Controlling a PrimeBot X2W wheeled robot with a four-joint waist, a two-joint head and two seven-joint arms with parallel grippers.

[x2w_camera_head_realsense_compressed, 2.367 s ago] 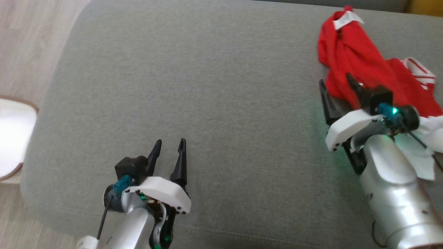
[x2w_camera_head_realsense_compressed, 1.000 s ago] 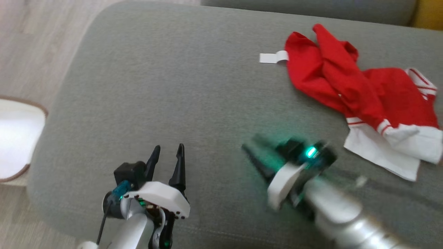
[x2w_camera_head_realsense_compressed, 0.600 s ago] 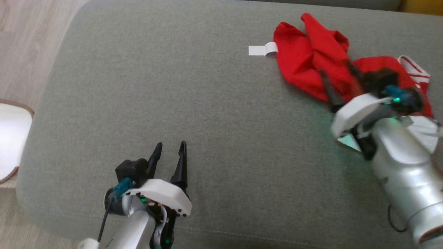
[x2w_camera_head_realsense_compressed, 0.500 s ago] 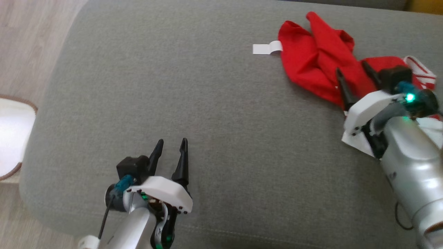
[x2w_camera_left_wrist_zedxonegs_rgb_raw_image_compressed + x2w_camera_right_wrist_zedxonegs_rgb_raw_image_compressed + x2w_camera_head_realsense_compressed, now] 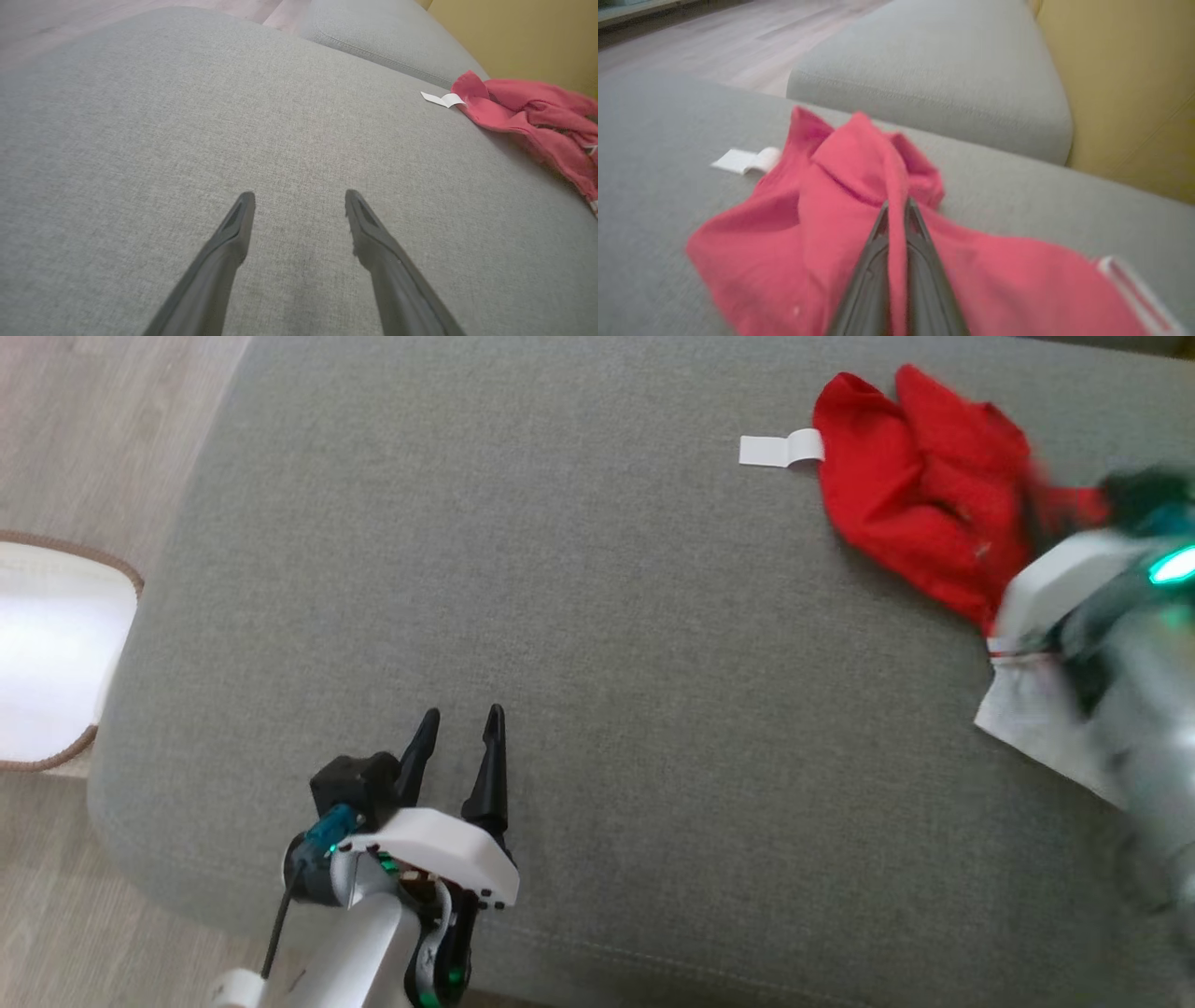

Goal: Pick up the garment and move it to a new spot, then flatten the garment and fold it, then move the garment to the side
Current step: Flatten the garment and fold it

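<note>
A raised fold of the garment [image 5: 784, 242] is pinched between the closed fingers [image 5: 873, 261] of the right gripper [image 5: 896, 205], the red cloth being seen in the narrow slit between them. The garment is heaped in a crumple at the far right of the grey sofa cushion [image 5: 560, 569], with its white label [image 5: 780, 450] laid flat just to its left. The left gripper [image 5: 299, 198] is held with fingers spread and empty above bare cushion, well apart from the garment
</note>
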